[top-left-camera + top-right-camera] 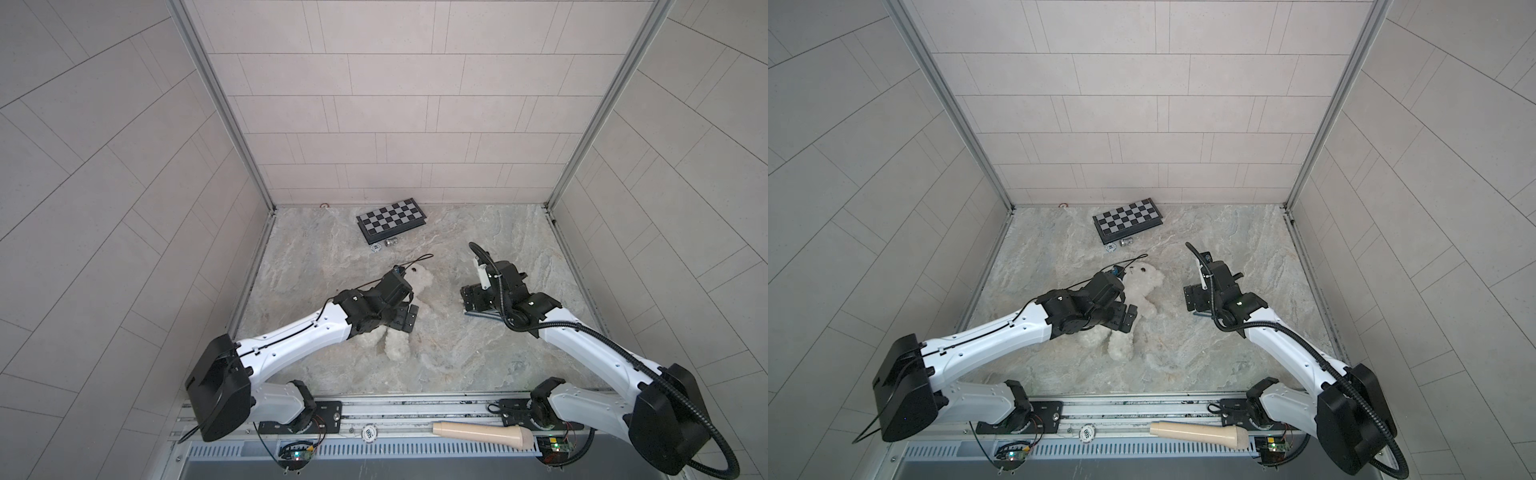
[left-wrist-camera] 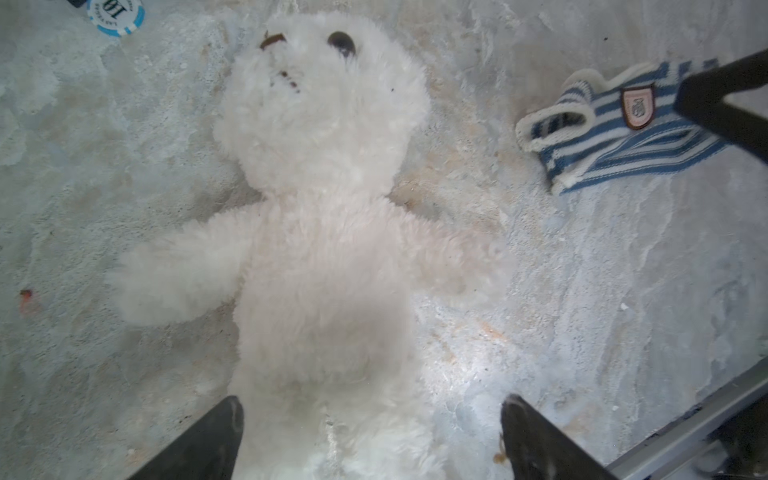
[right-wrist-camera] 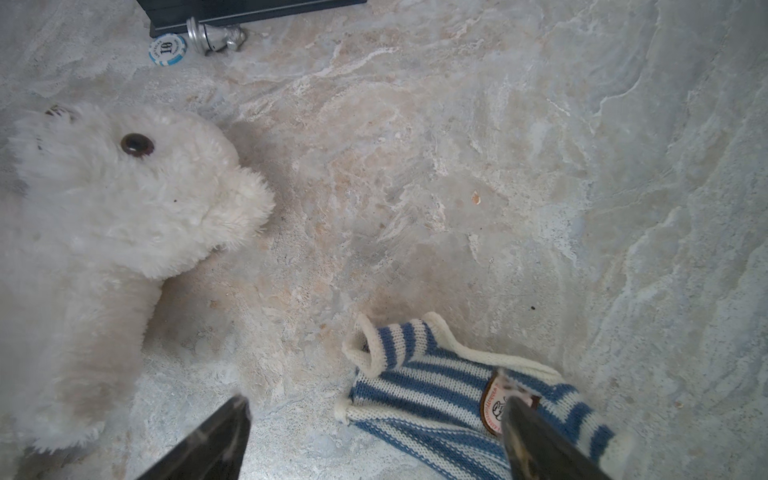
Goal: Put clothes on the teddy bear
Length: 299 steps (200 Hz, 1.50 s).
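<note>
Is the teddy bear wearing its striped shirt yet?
No, undressed. The teddy bear lies bare on its back; the striped shirt lies apart beside it.

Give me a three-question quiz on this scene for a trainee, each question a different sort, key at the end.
1. True or false: the striped shirt lies apart from the teddy bear.
2. What lies near the chessboard? A) poker chip B) spoon C) cup
3. Fill in: the left gripper hangs over the bear, the right gripper over the shirt, both with jaws ____.
Key: 1 true; 2 A; 3 open.
</note>
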Each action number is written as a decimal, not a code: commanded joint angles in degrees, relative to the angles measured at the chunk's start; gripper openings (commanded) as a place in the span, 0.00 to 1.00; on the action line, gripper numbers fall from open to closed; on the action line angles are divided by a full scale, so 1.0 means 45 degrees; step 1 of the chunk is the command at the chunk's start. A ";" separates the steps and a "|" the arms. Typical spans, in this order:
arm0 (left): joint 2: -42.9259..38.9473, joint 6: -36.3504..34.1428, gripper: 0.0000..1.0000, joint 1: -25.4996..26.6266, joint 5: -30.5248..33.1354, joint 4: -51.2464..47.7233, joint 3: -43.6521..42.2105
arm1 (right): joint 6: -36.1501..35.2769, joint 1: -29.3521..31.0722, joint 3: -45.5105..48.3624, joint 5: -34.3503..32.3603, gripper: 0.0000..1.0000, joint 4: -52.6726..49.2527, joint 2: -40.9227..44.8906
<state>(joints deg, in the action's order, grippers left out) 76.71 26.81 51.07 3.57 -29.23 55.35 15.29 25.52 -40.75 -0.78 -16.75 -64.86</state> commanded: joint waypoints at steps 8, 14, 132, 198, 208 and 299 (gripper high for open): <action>0.1155 0.0362 0.97 0.0524 -0.1093 0.1232 0.1061 | 0.0292 -0.0026 0.0353 -0.0081 0.97 0.0324 0.0379; 0.1526 0.0371 0.97 0.0658 -0.1219 0.1315 0.1399 | 0.0308 -0.0046 0.0393 -0.0091 0.97 0.0343 0.0431; 0.5535 -0.0284 0.90 0.1239 -0.0970 0.1058 0.3891 | 0.0766 -0.0417 0.1093 -0.1552 0.99 0.0071 0.2646; 0.4653 0.0431 0.89 0.1278 -0.1187 0.1888 0.1812 | 0.0728 -0.0457 0.0930 -0.1557 1.00 0.0190 0.2246; 0.4470 0.0450 0.89 0.1268 -0.1143 0.1872 0.1534 | 0.0744 -0.0456 0.0909 -0.1514 0.99 0.0258 0.2205; 0.1231 -0.0004 0.85 0.1259 -0.0288 0.0871 -0.0594 | 0.0841 -0.0427 0.0833 -0.0823 0.98 0.0689 0.1527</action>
<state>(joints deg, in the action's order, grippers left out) 86.61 28.49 56.71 0.40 -23.57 53.34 18.06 23.59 -35.97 -5.80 -14.52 -57.01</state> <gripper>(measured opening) 0.852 0.989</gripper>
